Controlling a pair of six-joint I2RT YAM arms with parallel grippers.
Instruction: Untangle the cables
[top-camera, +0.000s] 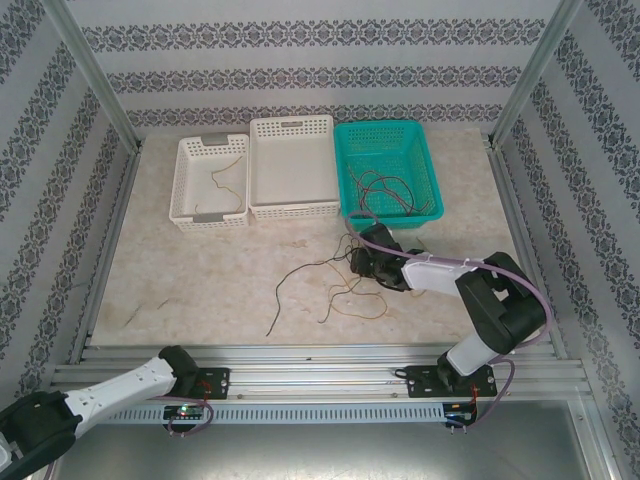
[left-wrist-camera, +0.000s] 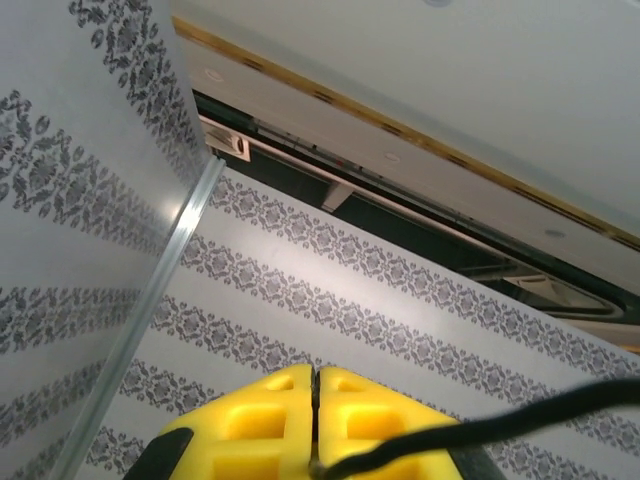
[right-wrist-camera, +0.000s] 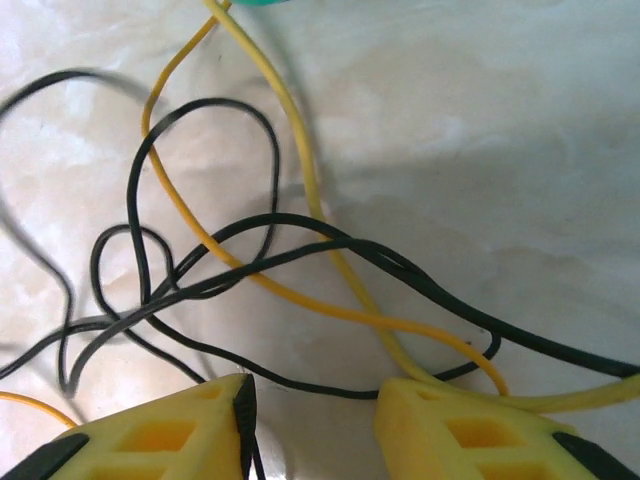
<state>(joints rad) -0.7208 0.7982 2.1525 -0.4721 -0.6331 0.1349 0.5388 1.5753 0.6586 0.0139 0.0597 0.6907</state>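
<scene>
Hovering low over the loose knot of cables (right-wrist-camera: 262, 250) on the marbled surface (right-wrist-camera: 480, 150), the right fingers (right-wrist-camera: 455, 435) stand parted with nothing between them. In the right wrist view the knot lies just above the fingertips, mostly toward the upper left of the frame, where several black strands loop and cross. Their common run slants from the lower left up to the middle, then down to the right edge. One black strand sags across the gap at the bottom of the frame, running from one finger toward the other. It lies along the line on which they close, not across it, so a pinch there would probably need a turn of the wrist. A yellow strand drops from the top middle to the tip of the right-hand finger and lies more nearly crosswise to that line, which makes it the likelier catch; whether it touches the finger cannot be told. In the top view the tangle spreads right of centre, just below the teal basket (top-camera: 432, 165), which holds more cables, with the right arm (top-camera: 440, 272) reaching over it. The left fingers (left-wrist-camera: 270, 410) are pressed together on a black cable and aimed at the patterned wall (left-wrist-camera: 330, 290). The left arm (top-camera: 110, 390) sits at the lower left, well apart from the knot, so the right is clearly nearer.
</scene>
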